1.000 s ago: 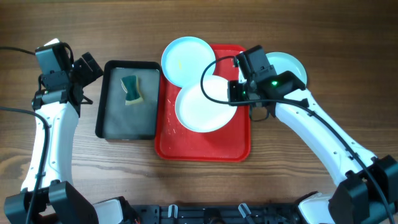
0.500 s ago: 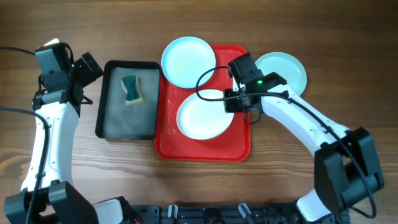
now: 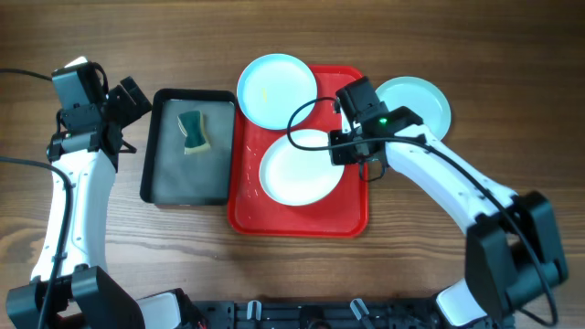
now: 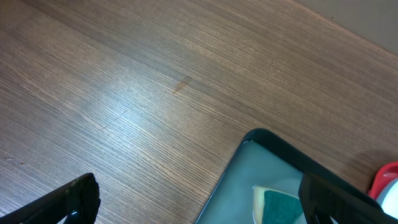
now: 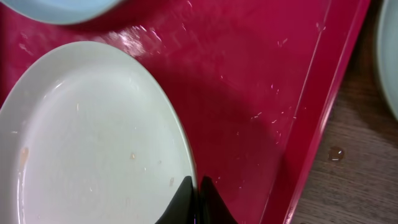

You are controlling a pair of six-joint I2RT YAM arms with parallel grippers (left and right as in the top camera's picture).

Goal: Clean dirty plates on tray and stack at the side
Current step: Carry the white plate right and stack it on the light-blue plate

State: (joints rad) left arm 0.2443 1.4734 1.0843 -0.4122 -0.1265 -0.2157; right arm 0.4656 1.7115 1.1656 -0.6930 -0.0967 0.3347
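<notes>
The right gripper (image 5: pixel 194 190), pinched shut, holds the white plate (image 5: pixel 93 137) by its rim, while the left gripper (image 4: pixel 199 186) gapes wide.

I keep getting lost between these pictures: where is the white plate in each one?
Overhead: white plate, middle of the red tray.
Left wrist: not in it.
Right wrist: the plate fills the lower left.
Shared landmark: the red tray, under the plate in both.

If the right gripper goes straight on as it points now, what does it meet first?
Likely the tray floor: the right gripper already has the rim of the white plate in its shut tips. Depth is unclear.
</notes>
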